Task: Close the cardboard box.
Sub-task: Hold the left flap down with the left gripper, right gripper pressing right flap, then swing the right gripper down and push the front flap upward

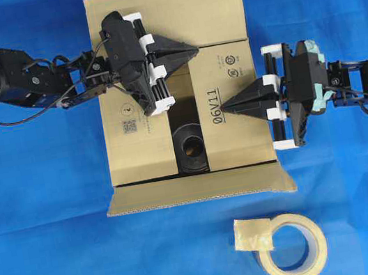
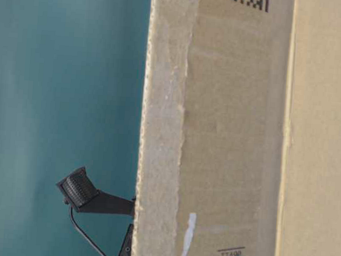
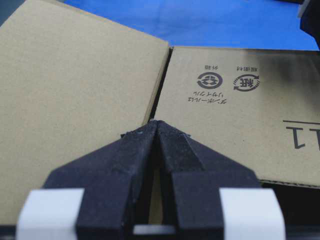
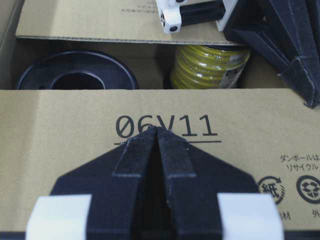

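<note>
The cardboard box (image 1: 222,67) sits mid-table on the blue cloth. Its far flap, left flap and the right flap printed "06V11" (image 4: 60,150) are folded in. The near flap (image 1: 200,190) lies spread outward. A gap between the side flaps shows a black spool (image 1: 190,148) and a yellow wire spool (image 4: 210,65) inside. My left gripper (image 1: 195,49) is shut and empty, its tip at the seam between the far flap (image 3: 75,100) and the right flap (image 3: 240,130). My right gripper (image 1: 225,107) is shut and empty, its tip resting over the right flap beside the print (image 4: 157,130).
A beige tape roll (image 1: 296,248) with a loose tab lies on the cloth in front of the box. The table-level view is filled by the box's side wall (image 2: 234,138), with a small black mount (image 2: 81,189) to its left.
</note>
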`<move>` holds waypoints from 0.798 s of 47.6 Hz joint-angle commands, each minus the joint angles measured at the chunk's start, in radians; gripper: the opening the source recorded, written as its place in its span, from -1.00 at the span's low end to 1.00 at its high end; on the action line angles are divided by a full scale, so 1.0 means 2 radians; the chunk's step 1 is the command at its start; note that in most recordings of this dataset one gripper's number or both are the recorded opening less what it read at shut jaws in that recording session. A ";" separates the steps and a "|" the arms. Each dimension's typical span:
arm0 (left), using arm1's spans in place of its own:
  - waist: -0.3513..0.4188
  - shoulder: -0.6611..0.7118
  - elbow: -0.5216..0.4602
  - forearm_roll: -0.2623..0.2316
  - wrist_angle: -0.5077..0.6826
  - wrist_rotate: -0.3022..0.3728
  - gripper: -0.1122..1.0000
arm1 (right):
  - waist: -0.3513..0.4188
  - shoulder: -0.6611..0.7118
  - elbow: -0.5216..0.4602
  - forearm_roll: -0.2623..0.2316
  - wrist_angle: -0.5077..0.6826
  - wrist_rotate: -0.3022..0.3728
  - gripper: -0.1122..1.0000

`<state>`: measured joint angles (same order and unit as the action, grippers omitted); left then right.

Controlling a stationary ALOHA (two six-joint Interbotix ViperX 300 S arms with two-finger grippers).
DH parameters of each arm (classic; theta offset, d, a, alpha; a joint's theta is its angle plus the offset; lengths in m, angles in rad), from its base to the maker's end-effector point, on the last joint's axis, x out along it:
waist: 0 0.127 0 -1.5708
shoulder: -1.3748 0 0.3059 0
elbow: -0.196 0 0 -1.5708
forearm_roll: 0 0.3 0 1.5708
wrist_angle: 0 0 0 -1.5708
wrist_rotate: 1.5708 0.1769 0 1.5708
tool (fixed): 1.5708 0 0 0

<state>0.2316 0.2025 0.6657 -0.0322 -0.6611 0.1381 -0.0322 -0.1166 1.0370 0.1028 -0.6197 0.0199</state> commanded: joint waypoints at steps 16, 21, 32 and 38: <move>0.005 -0.007 -0.004 0.000 0.001 -0.001 -0.80 | 0.022 -0.026 -0.012 0.001 0.018 0.002 -0.80; 0.005 -0.007 -0.002 0.001 0.005 -0.001 -0.80 | 0.034 -0.061 -0.012 0.001 0.035 0.002 -0.80; 0.006 -0.006 -0.002 0.001 0.007 -0.002 -0.80 | 0.087 -0.158 -0.020 0.000 0.091 0.000 -0.80; 0.005 -0.006 -0.002 0.001 0.007 -0.002 -0.80 | 0.133 -0.180 -0.021 -0.002 0.095 -0.005 -0.80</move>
<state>0.2393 0.2025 0.6657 -0.0337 -0.6458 0.1365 0.1841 -0.4510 1.0155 0.1012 -0.4280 0.0123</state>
